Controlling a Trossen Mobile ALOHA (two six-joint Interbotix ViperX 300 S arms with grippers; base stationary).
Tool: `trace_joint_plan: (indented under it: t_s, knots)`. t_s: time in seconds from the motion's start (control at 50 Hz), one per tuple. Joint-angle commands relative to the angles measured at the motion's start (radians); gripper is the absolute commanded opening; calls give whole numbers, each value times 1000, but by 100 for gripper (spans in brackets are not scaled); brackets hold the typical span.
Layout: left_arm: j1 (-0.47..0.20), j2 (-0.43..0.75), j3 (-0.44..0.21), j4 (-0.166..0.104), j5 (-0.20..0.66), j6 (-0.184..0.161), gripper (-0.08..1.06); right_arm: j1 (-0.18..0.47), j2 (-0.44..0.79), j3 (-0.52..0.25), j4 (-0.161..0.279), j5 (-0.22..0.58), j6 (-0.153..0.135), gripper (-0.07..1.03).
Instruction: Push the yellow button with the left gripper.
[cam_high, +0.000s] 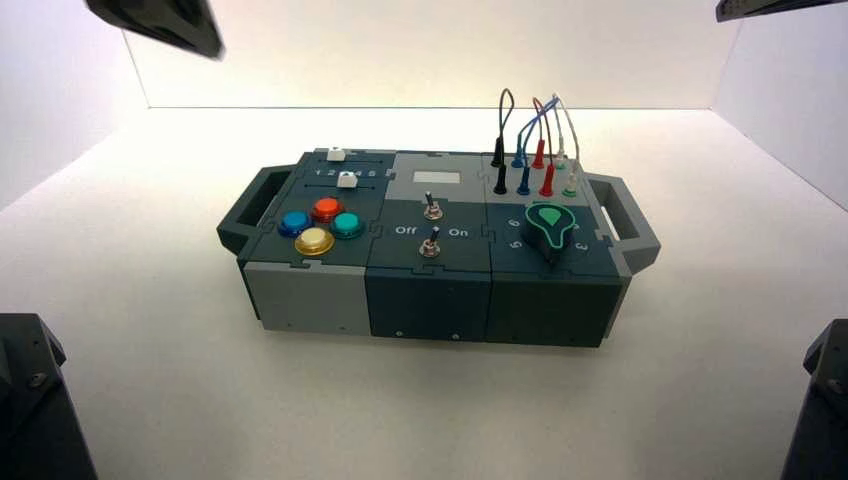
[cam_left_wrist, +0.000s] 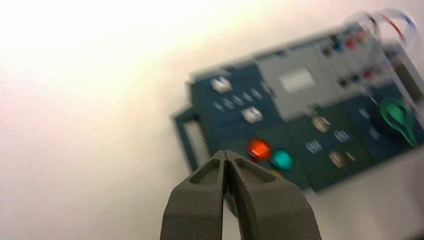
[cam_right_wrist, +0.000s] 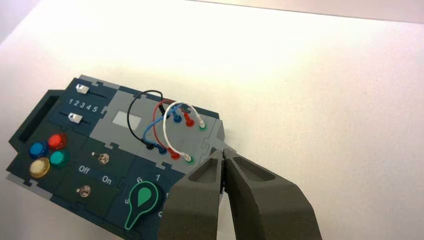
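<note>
The yellow button (cam_high: 314, 241) is the front one of four domed buttons on the box's left part. It also shows in the right wrist view (cam_right_wrist: 39, 168). In the left wrist view only a sliver of it shows beside my fingers. My left gripper (cam_left_wrist: 226, 154) is shut and empty. It hangs high above the table, behind and left of the box, far from the button; its dark body shows at the high view's top left corner (cam_high: 165, 22). My right gripper (cam_right_wrist: 223, 152) is shut and empty, high at the back right of the box.
Around the yellow button sit the blue button (cam_high: 294, 222), the orange-red button (cam_high: 327, 208) and the teal button (cam_high: 347, 224). Two white sliders (cam_high: 341, 167), two toggle switches (cam_high: 431, 225), a green knob (cam_high: 549, 222) and looped wires (cam_high: 535, 140) share the box. Dark arm bases (cam_high: 35, 400) stand at the front corners.
</note>
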Motion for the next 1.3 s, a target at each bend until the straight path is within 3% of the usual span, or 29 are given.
trace_joint_plan:
  t_s: [0.02, 0.32, 0.48, 0.84, 1.3]
  knots:
    - [-26, 41, -41, -38, 43, 0, -3, 5, 15, -34, 5, -3, 0, -2]
    - [-43, 146, -51, -95, 94, 21, -3, 5, 46, -34, 6, 2, 2, -2]
    - [-101, 210, -67, -123, 84, 25, -3, 5, 46, -35, 6, 3, 2, -2]
    - [-184, 365, -97, -129, 49, 25, -3, 5, 41, -35, 8, 5, 2, -2]
    - [-187, 476, -107, -127, -5, 43, -3, 5, 40, -35, 8, 6, 2, -2]
